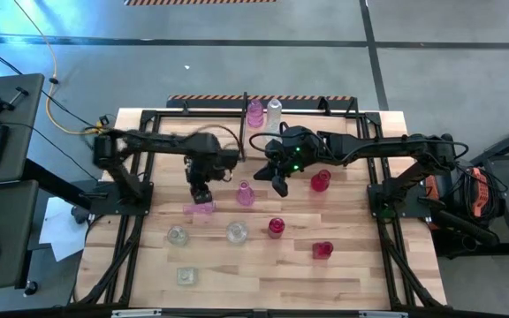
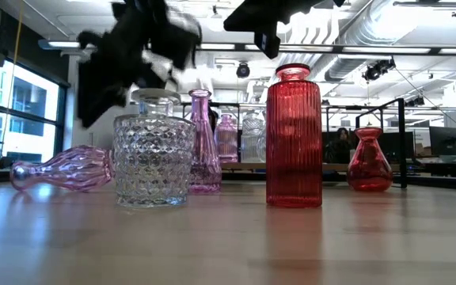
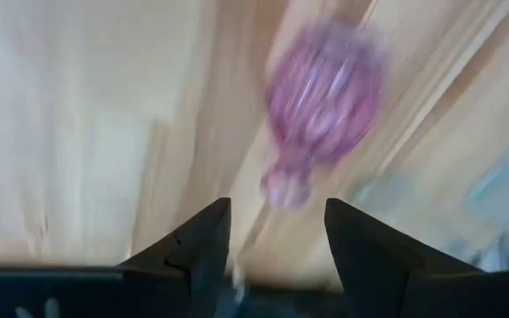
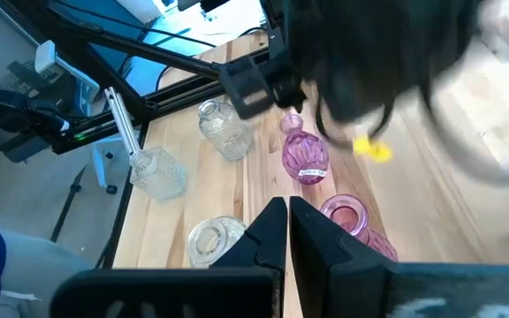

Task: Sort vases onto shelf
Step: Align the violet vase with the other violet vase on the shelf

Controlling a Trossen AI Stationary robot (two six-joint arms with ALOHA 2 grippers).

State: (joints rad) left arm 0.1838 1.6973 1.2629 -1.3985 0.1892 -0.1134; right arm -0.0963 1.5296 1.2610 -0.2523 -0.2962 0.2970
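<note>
A light wooden counter (image 1: 343, 274) seen from above holds scattered small glass vases, with two dark robot arms reaching in over its middle.

The landmark is a pale pink vase lying on its side (image 1: 201, 208) on the counter. Nearest the front edge, nearer than that fallen vase, stands a square clear vase (image 1: 186, 276). Just nearer than the fallen vase are a round clear vase (image 1: 177, 235) and a cut-glass clear jar (image 1: 237, 231). Farther toward the right arm's side sit a tall red vase (image 1: 277, 227) and a second red vase (image 1: 322, 250).

The left gripper (image 1: 201, 195) hangs right above the fallen pink vase, its jaws spread apart with nothing between them. In the left wrist view the vase shows as a blurred pink bulb beyond the two dark fingers (image 3: 197, 243).

Beside the fallen vase, toward the right arm, an upright pink vase (image 1: 245, 193) stands on the counter. Past it the right gripper (image 1: 278, 185) hovers with its jaws pressed together, holding nothing. A round red vase (image 1: 320, 180) stands just beyond that gripper.

Farthest from the fallen vase, at the counter's back edge, the shelf (image 1: 263, 102) carries a pink vase (image 1: 254, 112) and a clear vase (image 1: 275, 110) side by side.
</note>
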